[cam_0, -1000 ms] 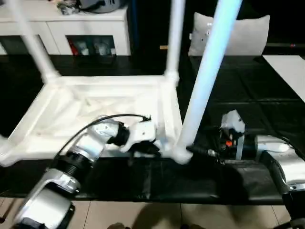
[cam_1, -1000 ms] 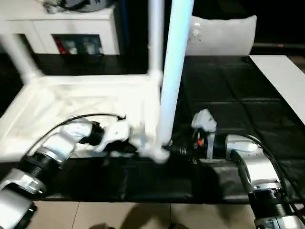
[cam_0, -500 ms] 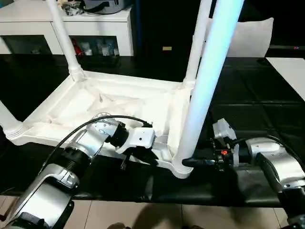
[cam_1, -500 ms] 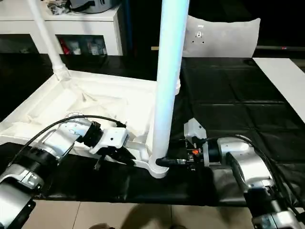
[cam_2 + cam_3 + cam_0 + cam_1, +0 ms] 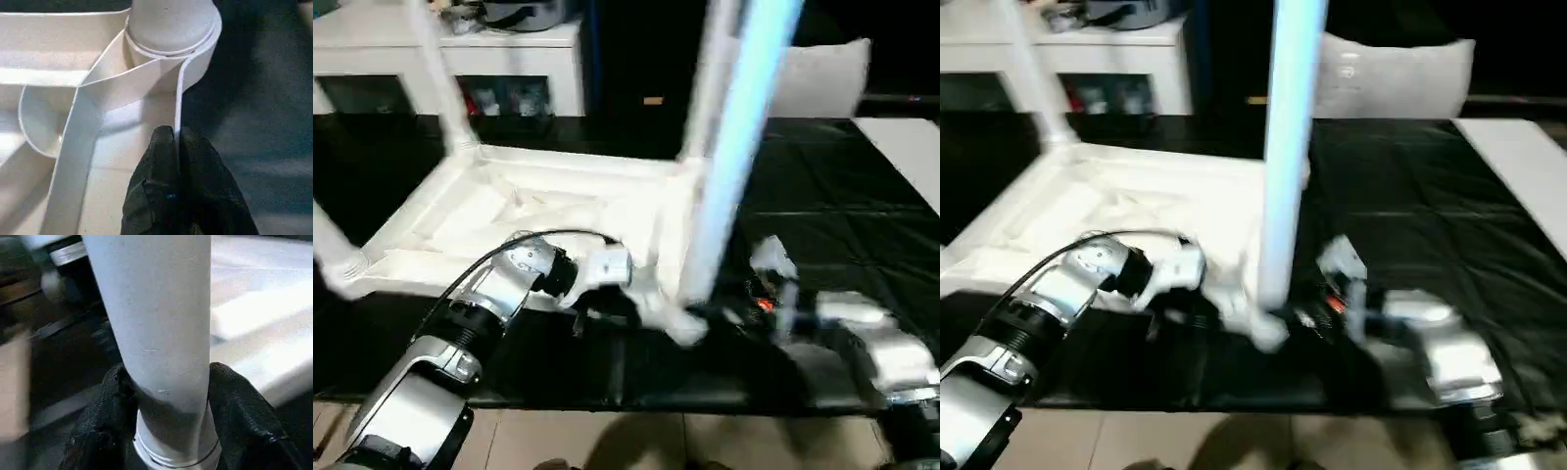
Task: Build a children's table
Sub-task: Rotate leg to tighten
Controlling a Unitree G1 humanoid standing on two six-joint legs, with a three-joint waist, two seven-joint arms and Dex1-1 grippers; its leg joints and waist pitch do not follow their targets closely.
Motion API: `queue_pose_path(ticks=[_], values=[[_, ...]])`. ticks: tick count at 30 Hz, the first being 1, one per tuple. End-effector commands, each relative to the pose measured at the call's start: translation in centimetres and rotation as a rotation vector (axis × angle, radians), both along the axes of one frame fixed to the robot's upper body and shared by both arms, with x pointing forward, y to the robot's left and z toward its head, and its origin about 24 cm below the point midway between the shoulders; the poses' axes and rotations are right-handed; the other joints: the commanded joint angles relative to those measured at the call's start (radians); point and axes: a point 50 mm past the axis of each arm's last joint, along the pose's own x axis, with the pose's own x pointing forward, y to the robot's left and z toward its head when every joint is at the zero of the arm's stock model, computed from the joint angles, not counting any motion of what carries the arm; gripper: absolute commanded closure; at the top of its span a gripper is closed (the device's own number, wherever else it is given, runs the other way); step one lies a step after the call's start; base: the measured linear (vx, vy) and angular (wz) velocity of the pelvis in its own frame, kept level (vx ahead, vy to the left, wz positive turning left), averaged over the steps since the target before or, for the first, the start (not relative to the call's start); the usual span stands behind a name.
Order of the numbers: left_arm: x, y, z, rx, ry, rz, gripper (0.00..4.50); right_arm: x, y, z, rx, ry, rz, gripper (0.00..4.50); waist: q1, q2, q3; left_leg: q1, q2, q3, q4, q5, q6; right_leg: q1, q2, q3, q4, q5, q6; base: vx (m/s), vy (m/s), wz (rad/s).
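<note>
The children's table (image 5: 538, 211) lies upside down on the black mat, its white legs pointing up. In the left wrist view my left gripper (image 5: 175, 134) is shut on the thin rim of the top, just beside the corner socket (image 5: 171, 29). The same gripper (image 5: 607, 302) sits at the table's near edge. The near right leg (image 5: 724, 157) stands in that socket. My right gripper (image 5: 168, 382) is shut on the base of this leg, one black finger (image 5: 105, 416) against each side. From the head it shows low at the leg's right (image 5: 729, 315).
A white cabinet (image 5: 460, 49) stands behind the mat, with a pale cushion (image 5: 822, 78) to its right. A flat white board (image 5: 911, 147) lies at the far right. The mat's front edge drops to tiled floor (image 5: 607, 441). Other legs rise at the back left (image 5: 440, 78) and back right (image 5: 705, 88).
My right gripper's fingers have closed in on the base of the near right leg. The left gripper keeps its hold on the rim. The table has shifted.
</note>
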Motion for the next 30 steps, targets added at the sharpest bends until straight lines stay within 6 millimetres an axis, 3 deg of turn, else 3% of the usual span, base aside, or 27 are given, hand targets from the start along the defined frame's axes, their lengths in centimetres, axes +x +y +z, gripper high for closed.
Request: queue_pose_path(ticks=[1,2,3,4,5,6,7,8,9,10,11,12,13,14,15,16,17,18,19,21,22,23,24,26,27,28,30], values=[[0.9,-2.1,1.7,-0.094,-0.058,0.082,4.50,0.6,1.1,-0.5,0.001,0.025,-0.112,2.61,-0.019,0.001,-0.059,0.020,0.012,-0.008,-0.072,-0.449,0.017,0.055,-0.021,-0.013,-0.125,-0.675,0.032,0.000,0.000,0.00],[1.1,-2.6,1.8,-0.105,-0.058,0.114,4.50,1.0,1.4,-0.6,0.006,0.035,-0.178,2.61,-0.040,0.007,-0.056,0.001,0.032,-0.026,-0.093,-0.512,0.013,0.082,-0.019,-0.016,-0.108,-0.615,0.033,0.000,0.000,0.00],[1.2,-2.8,1.9,-0.107,-0.064,0.133,4.50,1.2,1.6,-0.6,0.000,0.031,-0.210,2.61,-0.046,0.017,-0.050,-0.012,0.070,-0.046,-0.134,-0.634,0.010,0.107,-0.017,0.004,-0.044,-0.519,0.015,0.000,0.000,0.00],[1.5,-3.4,2.0,-0.117,-0.079,0.172,4.50,1.7,2.0,-0.5,-0.014,0.023,-0.278,2.61,-0.032,0.024,-0.044,-0.026,0.107,-0.063,-0.187,-0.760,-0.014,0.125,-0.019,0.064,0.076,-0.338,-0.033,0.000,0.000,0.00],[1.5,-3.4,2.0,-0.117,-0.079,0.172,4.50,1.7,2.0,-0.5,-0.014,0.023,-0.278,2.61,-0.032,0.024,-0.044,-0.026,0.107,-0.063,-0.187,-0.760,-0.014,0.125,-0.019,0.064,0.076,-0.338,-0.033,0.000,0.000,0.00],[2.0,-4.5,2.3,-0.142,-0.103,0.218,4.50,2.6,2.6,-0.3,-0.021,0.017,-0.400,2.61,-0.048,-0.037,-0.031,0.049,0.014,-0.015,-0.116,-0.724,-0.027,0.039,-0.005,0.062,-0.057,-0.610,-0.010,0.000,0.000,0.00],[2.0,-4.6,2.4,-0.144,-0.104,0.220,4.50,2.6,2.6,-0.3,-0.021,0.017,-0.408,2.61,-0.044,-0.056,-0.028,0.105,-0.052,0.015,-0.016,-0.555,-0.026,-0.032,-0.010,0.015,-0.152,-0.878,0.051,0.000,0.000,0.00],[2.2,-5.6,2.7,-0.169,-0.134,0.233,4.50,3.3,3.2,0.1,-0.017,0.014,-0.512,2.61,-0.061,-0.057,-0.045,0.094,-0.084,0.032,0.076,-0.324,0.021,-0.029,-0.057,-0.002,-0.175,-1.074,0.110,0.000,-0.051,-0.09],[2.2,-6.0,2.9,-0.176,-0.149,0.233,4.50,3.6,3.4,0.2,-0.018,0.011,-0.546,2.61,-0.068,-0.027,-0.064,-0.010,-0.048,-0.001,0.010,-0.262,0.023,0.083,-0.066,-0.033,-0.128,-0.930,0.158,0.021,0.009,-0.41],[2.3,-6.4,3.0,-0.179,-0.160,0.242,4.50,3.8,3.8,0.6,0.021,0.006,-0.571,2.61,-0.076,0.023,-0.061,-0.035,0.022,-0.048,-0.033,-0.361,0.022,0.120,-0.055,-0.045,-0.086,-0.725,0.141,0.021,0.009,-0.41],[2.3,-6.4,3.0,-0.179,-0.160,0.242,4.50,3.8,3.8,0.6,0.021,0.006,-0.571,2.61,-0.076,0.023,-0.061,-0.035,0.022,-0.048,-0.033,-0.361,0.022,0.120,-0.055,-0.045,-0.086,-0.725,0.141,0.104,0.072,-0.33],[2.3,-6.5,3.1,-0.176,-0.180,0.244,4.50,3.9,3.7,0.7,0.020,-0.006,-0.593,2.05,-0.078,0.038,-0.058,-0.013,0.079,-0.089,-0.111,-0.509,0.035,0.096,-0.042,0.059,0.043,-0.189,-0.021,0.054,0.012,-0.12],[2.4,-6.4,3.1,-0.174,-0.187,0.240,4.50,3.9,3.5,0.8,0.011,-0.028,-0.606,2.05,-0.064,-0.013,-0.053,0.001,-0.006,-0.047,-0.073,-0.487,-0.017,0.070,-0.042,0.035,-0.057,-0.424,-0.036,0.054,0.012,-0.12],[2.4,-6.4,3.1,-0.174,-0.187,0.240,4.50,3.9,3.5,0.8,0.011,-0.028,-0.606,1.91,-0.060,-0.030,-0.046,0.030,-0.042,-0.016,-0.034,-0.438,-0.015,0.027,-0.033,0.011,-0.108,-0.647,-0.001,0.085,0.013,0.09],[2.5,-5.8,3.0,-0.154,-0.205,0.233,4.50,3.6,2.9,0.7,-0.041,-0.067,-0.611,1.86,-0.070,-0.037,-0.055,0.009,-0.057,-0.010,-0.014,-0.334,0.017,0.048,-0.054,0.008,-0.103,-0.791,0.037,0.101,0.046,0.03],[2.5,-5.7,3.0,-0.152,-0.208,0.231,4.50,3.6,2.8,0.7,-0.046,-0.069,-0.613,1.86,-0.067,-0.026,-0.062,-0.013,-0.047,-0.015,-0.024,-0.292,0.030,0.066,-0.056,0.007,-0.100,-0.779,0.047,0.101,0.046,0.03],[2.6,-5.1,2.9,-0.140,-0.212,0.237,4.50,3.3,2.1,0.7,-0.081,-0.096,-0.620,1.53,-0.060,-0.014,-0.075,-0.021,-0.027,-0.024,-0.045,-0.217,0.042,0.069,-0.053,0.026,-0.090,-0.646,0.024,0.076,0.000,-0.06],[2.7,-4.8,2.8,-0.136,-0.210,0.245,4.50,3.1,1.8,0.7,-0.096,-0.109,-0.627,1.53,-0.056,-0.006,-0.082,-0.024,-0.008,-0.032,-0.053,-0.128,0.055,0.068,-0.042,0.040,-0.064,-0.447,-0.049,0.073,-0.003,0.08],[2.8,-4.4,2.8,-0.134,-0.212,0.241,4.50,2.9,1.4,0.7,-0.099,-0.110,-0.625,1.43,-0.055,-0.007,-0.083,-0.030,-0.004,-0.034,-0.053,-0.088,0.068,0.071,-0.036,0.045,-0.050,-0.355,-0.082,0.073,-0.003,0.08],[2.9,-3.3,2.9,-0.142,-0.233,0.252,4.50,1.8,0.3,0.5,-0.115,-0.125,-0.614,1.32,-0.042,-0.007,-0.092,-0.024,-0.004,-0.027,-0.044,0.032,0.127,0.068,-0.030,0.057,-0.013,-0.118,-0.191,0.071,0.006,0.04],[2.9,-3.3,2.9,-0.142,-0.233,0.252,4.50,1.8,0.3,0.5,-0.115,-0.125,-0.613,1.20,-0.037,-0.007,-0.096,-0.026,-0.003,-0.026,-0.038,0.092,0.164,0.071,-0.030,0.061,0.001,-0.037,-0.223,0.072,0.008,0.03],[2.9,-3.2,3.0,-0.150,-0.242,0.253,4.50,1.6,0.2,0.4,-0.120,-0.131,-0.605,1.20,-0.033,-0.006,-0.098,-0.024,-0.005,-0.025,-0.035,0.116,0.183,0.068,-0.029,0.061,0.004,-0.010,-0.235,0.055,0.005,0.00],[2.9,-2.8,3.2,-0.187,-0.242,0.269,4.50,0.9,-0.1,0.4,-0.105,-0.132,-0.577,1.00,-0.029,-0.010,-0.098,-0.030,-0.007,-0.021,-0.030,0.151,0.212,0.070,-0.030,0.063,0.011,0.023,-0.247,0.000,0.000,0.00],[2.6,-2.5,3.5,-0.231,-0.215,0.247,4.50,0.3,-0.5,0.7,-0.060,-0.138,-0.565,0.82,-0.014,-0.011,-0.093,-0.026,-0.004,-0.013,-0.032,0.127,0.239,0.066,-0.033,0.065,0.003,-0.020,-0.252,0.000,0.000,0.00],[2.4,-2.4,3.6,-0.242,-0.209,0.231,4.23,0.0,-0.8,0.8,-0.044,-0.144,-0.563,0.78,-0.010,-0.011,-0.089,-0.025,-0.002,-0.012,-0.035,0.100,0.237,0.064,-0.033,0.064,0.000,-0.067,-0.248,0.000,0.000,0.00],[2.2,-2.3,3.7,-0.256,-0.201,0.213,4.07,-0.2,-0.9,1.1,-0.025,-0.155,-0.541,0.68,-0.010,-0.012,-0.088,-0.027,0.000,-0.012,-0.037,0.082,0.232,0.067,-0.034,0.064,-0.001,-0.091,-0.244,0.000,0.000,0.00],[1.9,-2.1,3.7,-0.277,-0.182,0.204,3.93,-0.5,-1.1,1.4,-0.009,-0.166,-0.522,0.49,-0.005,-0.009,-0.081,-0.018,0.006,-0.008,-0.045,-0.009,0.193,0.060,-0.034,0.066,-0.016,-0.206,-0.224,0.000,0.000,0.00]])
